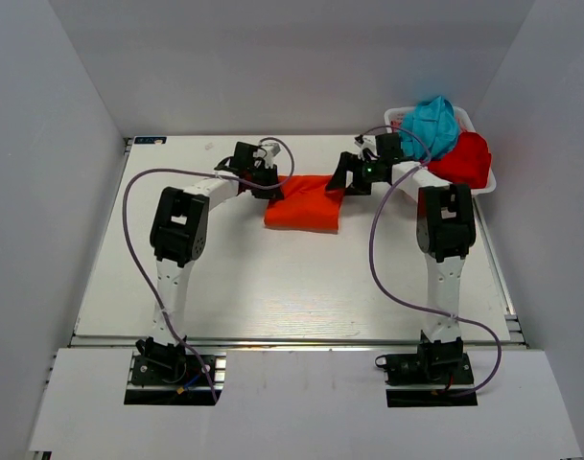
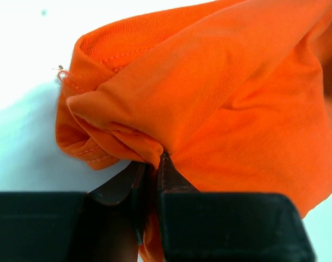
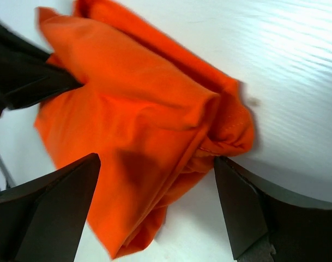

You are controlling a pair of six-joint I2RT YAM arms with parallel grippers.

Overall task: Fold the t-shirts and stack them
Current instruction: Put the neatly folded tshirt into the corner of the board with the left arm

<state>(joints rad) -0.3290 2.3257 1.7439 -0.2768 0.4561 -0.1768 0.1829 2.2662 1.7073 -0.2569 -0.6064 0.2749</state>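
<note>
Left wrist, right wrist and top external all show left claw pinching orange-red t-shirt.

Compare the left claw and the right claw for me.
The left claw is pinched shut on a fold of the orange t-shirt; the right claw stands wide open, gripping nothing. The left claw is at the shirt's left end, the right claw over its right end. Both are at that shirt.
</note>
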